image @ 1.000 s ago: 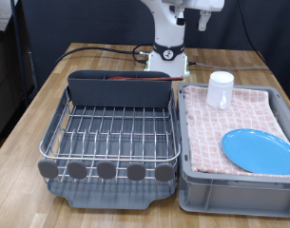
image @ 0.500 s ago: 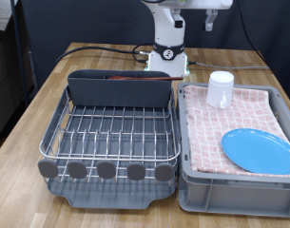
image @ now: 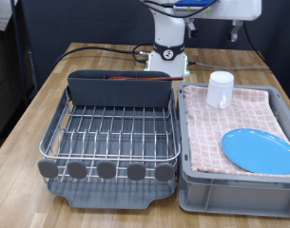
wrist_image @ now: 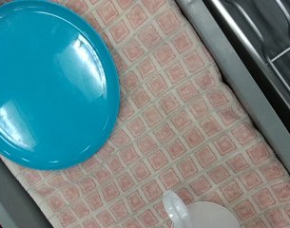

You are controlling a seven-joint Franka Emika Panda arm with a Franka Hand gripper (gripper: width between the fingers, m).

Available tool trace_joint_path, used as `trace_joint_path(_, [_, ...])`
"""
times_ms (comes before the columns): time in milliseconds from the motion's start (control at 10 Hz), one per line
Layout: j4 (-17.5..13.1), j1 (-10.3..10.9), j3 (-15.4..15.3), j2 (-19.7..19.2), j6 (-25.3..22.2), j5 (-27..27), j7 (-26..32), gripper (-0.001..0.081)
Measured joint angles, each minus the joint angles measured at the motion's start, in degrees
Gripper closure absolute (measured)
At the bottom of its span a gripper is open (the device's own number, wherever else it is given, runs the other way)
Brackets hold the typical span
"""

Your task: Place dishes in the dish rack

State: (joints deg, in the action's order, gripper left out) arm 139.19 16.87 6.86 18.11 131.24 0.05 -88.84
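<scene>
Pink checkered cloth (image: 249, 119) lines the grey bin (image: 221, 190) at the exterior view's right, and two of your dishes rest on it: the round light-blue plate (image: 260, 150) lying flat toward the exterior view's bottom, and the small white cylindrical cup (image: 220, 89) standing upside down toward the top, well apart from the plate. The reddish-brown wooden spoon (image: 135, 78) already lies in the tall grey back compartment of the silver wire dish rack (image: 111, 128), whose grid holds nothing else.

Your gripper (image: 236, 31) hangs high above the bin, only its tip showing at the exterior view's top edge; it stands wide open, and nothing shows between its fingers. The wrist view looks down on the plate (wrist_image: 49, 81) and the cup's upturned base.

My guess at your risks: the flat plate offers little edge to pinch, the cloth may bunch or lift with it, and a careless descent could tip the cup.
</scene>
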Motion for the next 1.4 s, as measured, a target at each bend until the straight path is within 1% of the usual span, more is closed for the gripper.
trace_joint_path(300, [0.0,0.0,-0.1,-0.1,-0.1,-0.2,0.1,0.0004])
trace_joint_path(400, [0.0,0.2,-0.2,-0.5,0.6,-0.2,0.7,0.0004])
trace_joint_path(700, [0.2,1.6,-0.7,-3.4,5.6,0.3,1.2,0.0004])
trace_joint_path(1000, [0.8,3.1,-1.1,-6.5,10.8,1.9,1.6,0.0004])
trace_joint_path(1200, [0.8,3.8,-1.0,-8.4,13.7,4.3,3.5,0.0004])
trace_joint_path(1400, [0.9,4.2,-1.0,-10.6,17.5,7.7,6.9,0.0004])
